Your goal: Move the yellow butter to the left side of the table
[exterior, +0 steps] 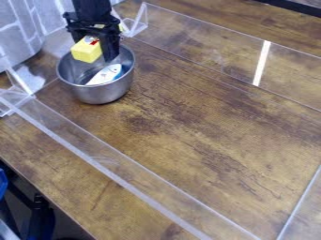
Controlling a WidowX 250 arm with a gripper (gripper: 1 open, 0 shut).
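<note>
The yellow butter [85, 51] is a small bright yellow block held between the black fingers of my gripper [89, 47], which is shut on it. It hangs just above the steel bowl [98, 82] at the far left of the dark wood table [201, 122]. Inside the bowl lies a pale whitish rounded item [105, 72]. The butter's label partly shows from here.
Clear acrylic walls [88, 155] run along the table's edges, one close in front of the bowl. A bright light streak [262, 64] reflects off the far right wall. A tiled surface [22, 33] rises behind the bowl at top left.
</note>
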